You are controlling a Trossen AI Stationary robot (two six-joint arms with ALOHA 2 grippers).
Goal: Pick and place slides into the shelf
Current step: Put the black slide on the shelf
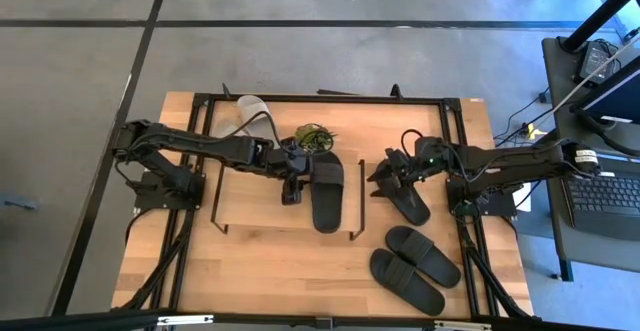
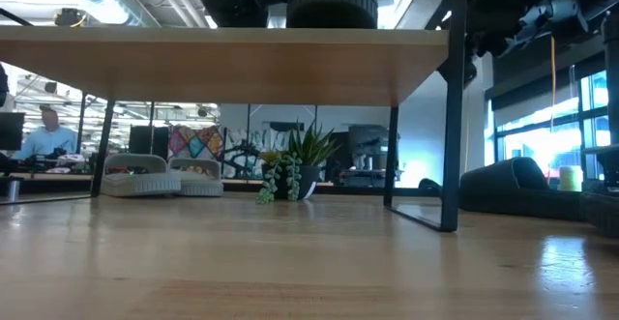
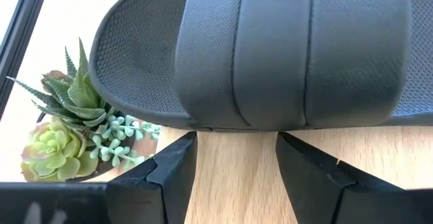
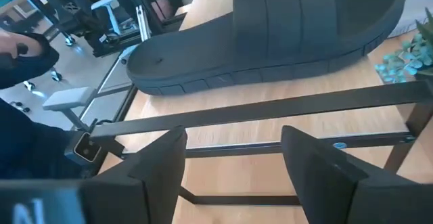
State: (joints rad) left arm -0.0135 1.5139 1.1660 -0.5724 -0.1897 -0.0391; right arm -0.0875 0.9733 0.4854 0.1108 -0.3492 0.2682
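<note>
Lying beyond spread left fingers [image 3: 169,176]: slide [image 3: 270,55]

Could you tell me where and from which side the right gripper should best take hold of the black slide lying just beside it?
Judging from above, the black slide lies flat and strap-up under the open right gripper; I'd come down over it and pinch across its broad strap, the raised part.

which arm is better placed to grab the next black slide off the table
Right. The right gripper hovers open beside the loose black slide, with two more nearby. The left gripper is open over the shelf, next to the slide already there.
</note>
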